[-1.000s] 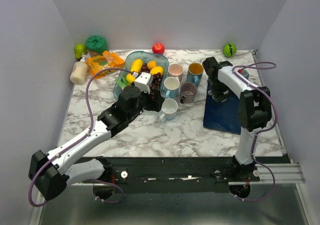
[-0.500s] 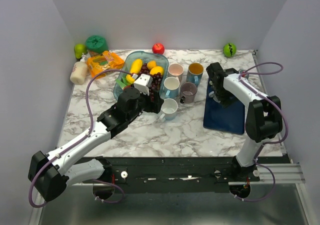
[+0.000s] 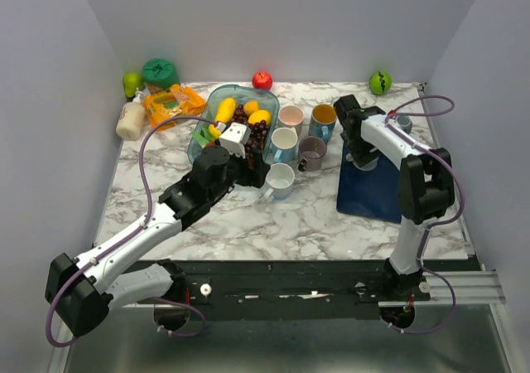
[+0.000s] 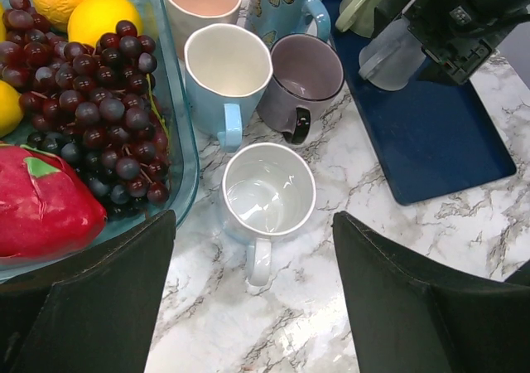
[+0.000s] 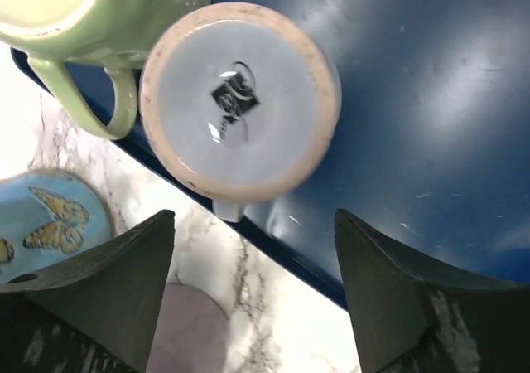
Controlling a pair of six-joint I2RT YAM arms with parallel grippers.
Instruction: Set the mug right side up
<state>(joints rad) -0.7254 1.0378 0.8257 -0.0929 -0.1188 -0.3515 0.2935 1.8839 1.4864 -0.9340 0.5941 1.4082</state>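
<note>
A pale mug (image 5: pixel 240 99) stands upside down, base up, on the blue mat (image 5: pixel 431 99), its handle toward the mat's edge. It also shows in the left wrist view (image 4: pixel 391 56) and in the top view (image 3: pixel 369 162). My right gripper (image 5: pixel 254 220) is open and empty just above it, jaws wide on either side and not touching it; in the top view the gripper (image 3: pixel 356 145) hangs over the mat's far left corner. My left gripper (image 4: pixel 252 224) is open and empty above an upright white mug (image 4: pixel 269 195).
A green mug (image 5: pixel 108 16) stands against the upside-down mug. Upright mugs cluster left of the mat: butterfly mug (image 3: pixel 323 118), purple mug (image 3: pixel 313 149), light blue mug (image 3: pixel 283 141), pink mug (image 3: pixel 291 116). A glass fruit dish (image 3: pixel 201 133) lies further left.
My right wrist swung a little to the right over the mat and has come back left above the upside-down mug. The left arm has hardly moved.
</note>
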